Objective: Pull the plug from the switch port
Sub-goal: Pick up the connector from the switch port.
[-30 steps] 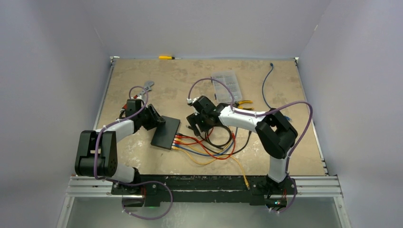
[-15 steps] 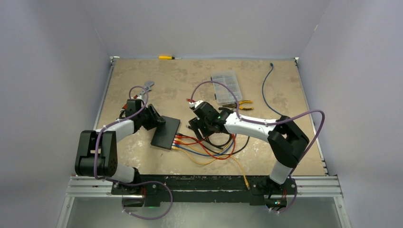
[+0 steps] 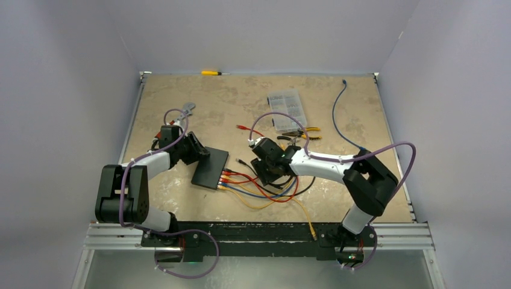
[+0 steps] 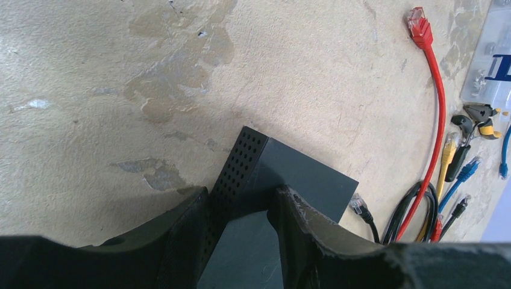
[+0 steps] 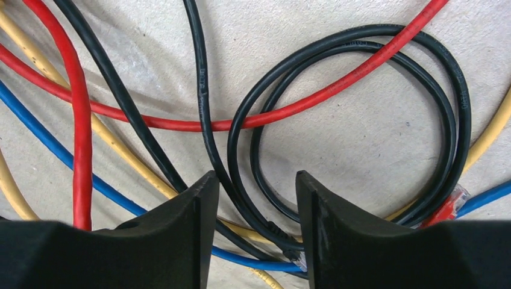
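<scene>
my left tool [image 4: 243, 197] is pinched on the far corner of the switch [image 3: 211, 168], which lies flat on the table [image 3: 181, 102] left of centre, so i judge it is bracing the box against a pull on the plugs [image 3: 224, 179] along its near-right edge. my right tool [image 5: 252, 180] hangs spread over the cable tangle [image 3: 265, 191], gripping nothing. compared with a second ago it has come nearer with narrower jaws, uncovering a loose red plug [image 4: 417, 21].
</scene>
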Robot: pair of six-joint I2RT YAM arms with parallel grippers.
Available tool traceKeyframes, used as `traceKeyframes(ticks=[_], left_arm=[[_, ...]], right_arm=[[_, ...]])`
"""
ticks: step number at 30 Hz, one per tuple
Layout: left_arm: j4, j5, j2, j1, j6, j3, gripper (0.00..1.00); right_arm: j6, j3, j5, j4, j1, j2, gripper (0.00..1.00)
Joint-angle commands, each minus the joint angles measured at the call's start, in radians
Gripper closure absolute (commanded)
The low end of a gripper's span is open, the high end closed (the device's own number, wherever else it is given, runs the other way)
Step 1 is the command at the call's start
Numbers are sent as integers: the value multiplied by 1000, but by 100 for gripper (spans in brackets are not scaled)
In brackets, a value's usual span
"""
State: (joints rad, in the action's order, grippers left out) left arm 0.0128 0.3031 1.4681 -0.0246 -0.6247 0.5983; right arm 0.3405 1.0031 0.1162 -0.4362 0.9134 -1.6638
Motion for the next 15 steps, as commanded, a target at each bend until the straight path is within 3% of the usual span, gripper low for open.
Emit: traceKeyframes(ticks=[1,11,15], left_arm=[[114,-46,61,-6,40,-54,57],[110,-45,58,-7,38,-55,57],[109,-42,59,-6,36,-56,57]], right_arm=[[6,-2,7,42,-2,-25,51],[-4,0,24,56,-2,-96,69],[-2,-1,-6,56,-2,-119,88]])
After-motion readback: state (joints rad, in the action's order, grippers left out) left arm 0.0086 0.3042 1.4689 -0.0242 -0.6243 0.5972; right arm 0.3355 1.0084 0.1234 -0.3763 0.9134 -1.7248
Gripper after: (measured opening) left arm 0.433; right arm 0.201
